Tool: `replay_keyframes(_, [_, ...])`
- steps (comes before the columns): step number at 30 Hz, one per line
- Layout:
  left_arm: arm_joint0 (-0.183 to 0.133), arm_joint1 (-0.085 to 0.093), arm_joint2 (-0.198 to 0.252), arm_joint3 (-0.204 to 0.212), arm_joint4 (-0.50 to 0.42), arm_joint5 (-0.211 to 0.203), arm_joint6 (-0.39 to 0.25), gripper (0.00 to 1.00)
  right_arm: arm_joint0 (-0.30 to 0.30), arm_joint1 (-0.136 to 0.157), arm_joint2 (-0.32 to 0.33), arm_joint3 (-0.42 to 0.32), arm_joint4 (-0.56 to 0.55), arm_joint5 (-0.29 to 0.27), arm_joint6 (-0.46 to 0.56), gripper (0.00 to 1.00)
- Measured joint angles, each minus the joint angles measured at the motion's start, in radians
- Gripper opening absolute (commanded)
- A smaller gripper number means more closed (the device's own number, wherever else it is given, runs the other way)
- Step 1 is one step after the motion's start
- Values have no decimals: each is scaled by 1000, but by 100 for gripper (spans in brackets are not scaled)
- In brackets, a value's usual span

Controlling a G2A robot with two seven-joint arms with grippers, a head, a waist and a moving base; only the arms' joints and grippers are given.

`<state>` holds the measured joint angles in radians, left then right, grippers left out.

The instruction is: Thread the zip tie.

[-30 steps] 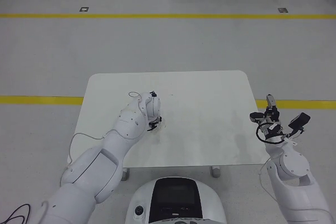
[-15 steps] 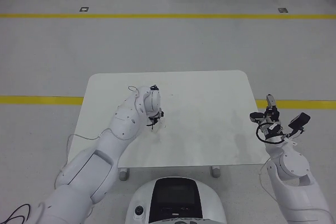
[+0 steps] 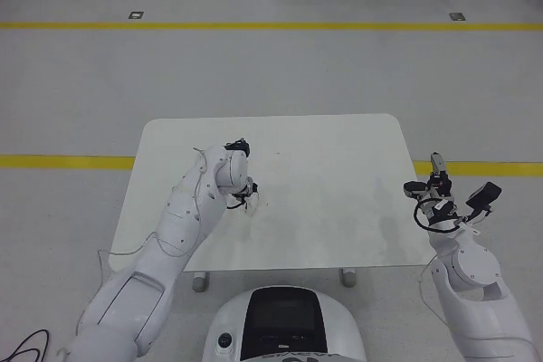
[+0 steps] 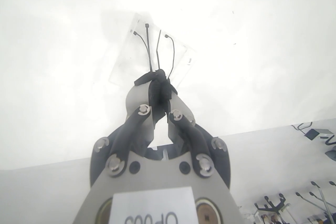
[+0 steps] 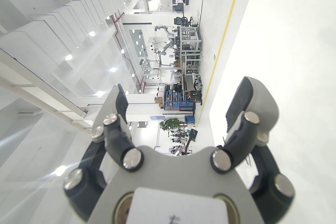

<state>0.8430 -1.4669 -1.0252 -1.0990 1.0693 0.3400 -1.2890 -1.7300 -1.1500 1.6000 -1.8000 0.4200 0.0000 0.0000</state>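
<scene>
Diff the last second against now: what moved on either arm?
The left arm swung its elbow outward to its left and turned its wrist, while the left gripper, shut on the zip ties, rose above the table. The right gripper stayed put, open, off the table's edge.

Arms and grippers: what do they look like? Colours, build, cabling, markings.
Both arms are glossy white rounded shells. The left arm has a thin cable alongside, the right arm a black cable loop at the wrist. The left gripper and right gripper match: grey metal fingers with black ribbed pads, black linkages with silver pins, and a grey base plate with a white label.
</scene>
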Motion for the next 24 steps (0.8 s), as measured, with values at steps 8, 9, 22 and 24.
replay_keyframes(8, [158,43,-145,-303,-62,-64,-42,0,0,0,0,0,0,0,0,100])
replay_keyframes(9, [171,47,-161,-320,-82,-85,-43,0,0,0,0,0,0,0,0,100])
replay_keyframes(22, [189,55,-190,-328,-98,-113,-16,0,0,0,0,0,0,0,0,100])
replay_keyframes(24, [191,60,-221,-330,-119,-105,25,0,0,0,0,0,0,0,0,100])
